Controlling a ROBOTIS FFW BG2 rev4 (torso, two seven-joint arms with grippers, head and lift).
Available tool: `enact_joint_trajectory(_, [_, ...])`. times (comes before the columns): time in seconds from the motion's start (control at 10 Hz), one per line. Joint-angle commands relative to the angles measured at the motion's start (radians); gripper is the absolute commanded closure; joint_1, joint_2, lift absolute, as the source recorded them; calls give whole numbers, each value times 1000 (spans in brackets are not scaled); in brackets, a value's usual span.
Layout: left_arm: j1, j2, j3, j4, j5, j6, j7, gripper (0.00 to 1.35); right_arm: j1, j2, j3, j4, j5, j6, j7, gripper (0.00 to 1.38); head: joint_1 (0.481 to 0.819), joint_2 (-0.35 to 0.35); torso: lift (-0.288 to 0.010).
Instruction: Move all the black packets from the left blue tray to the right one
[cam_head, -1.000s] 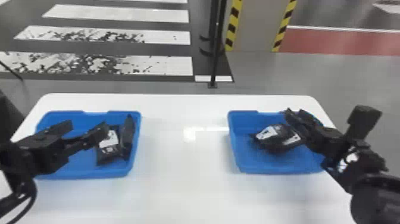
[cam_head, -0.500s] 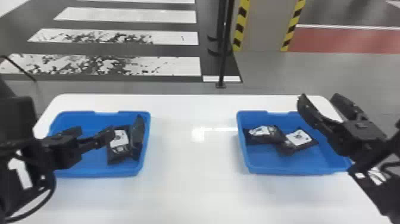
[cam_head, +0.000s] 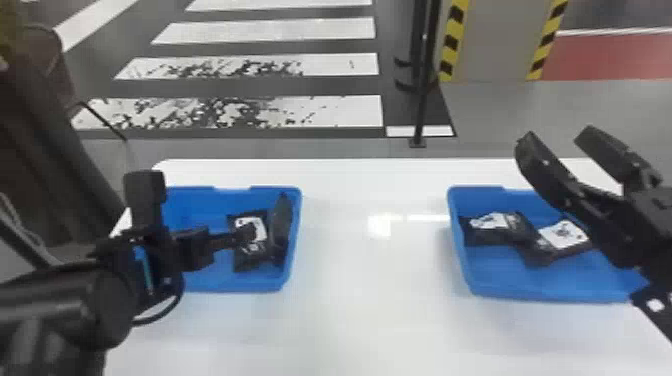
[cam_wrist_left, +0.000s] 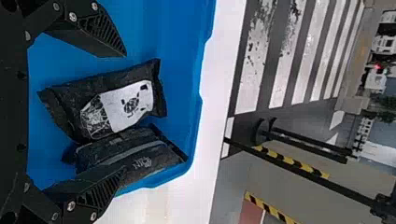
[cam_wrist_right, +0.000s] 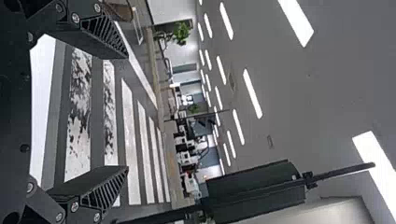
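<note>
The left gripper (cam_head: 226, 237) has its fingers spread above the left blue tray (cam_wrist_left: 177, 28), the labelled packet (cam_wrist_left: 130, 105) lying beyond and between their tips, neither pinching it. The second packet (cam_wrist_left: 140, 158) leans along the side wall, close to one finger; bare tray floor borders the labelled packet's other side. White table (cam_head: 370, 280) stretches between the trays. Both packets look black, creased and soft. The right gripper (cam_head: 557, 139), fingers apart, hangs above the right tray (cam_head: 545, 295), where two more packets (cam_head: 539, 249) touch.
</note>
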Motion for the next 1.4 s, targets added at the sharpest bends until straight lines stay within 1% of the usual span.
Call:
enact_joint_trajectory(0.0, [-58,0,-26,99,-6,1,7,191,0,0,16,-5,-30,6,4,190,695,108,-140])
enact_joint_trajectory(0.2, [-129,0,-44,227,-12,-2,12,191,0,-2,16,-3,-50,18,12,190,695,112,-140])
enact_joint_trajectory(0.4, [-171,-1,-50,298,-2,25,24,191,7,0,16,2,-66,25,13,190,695,109,-140])
enact_joint_trajectory(0.5, [-203,-1,-58,359,10,23,29,191,7,-2,16,7,-78,28,13,190,695,108,-140])
enact_joint_trajectory(0.6, [-237,0,-68,426,50,6,29,193,7,-2,16,7,-78,28,13,190,695,102,-140])
enact_joint_trajectory(0.7, [-252,0,-74,455,66,-4,29,240,7,-2,16,7,-80,28,13,190,695,97,-140])
enact_joint_trajectory(0.8, [-262,3,-74,472,78,11,29,539,7,-2,16,12,-88,28,13,190,695,84,-140])
enact_joint_trajectory(0.9, [-252,5,-74,475,96,8,29,1061,12,-2,16,15,-96,28,13,190,695,77,-140])
enact_joint_trajectory(1.0, [-237,3,-66,475,100,-12,26,1173,15,-2,16,15,-104,28,13,190,695,73,-140])
enact_joint_trajectory(1.1, [-220,3,-66,475,100,-53,21,1216,17,-2,16,20,-112,30,13,190,695,73,-140])
enact_joint_trajectory(1.2, [-205,6,-64,465,100,-75,7,1216,20,-2,16,20,-118,33,15,190,695,75,-140])
enact_joint_trajectory(1.3, [-183,16,-58,416,102,-53,-10,1214,20,-2,16,20,-120,35,16,190,695,77,-140])
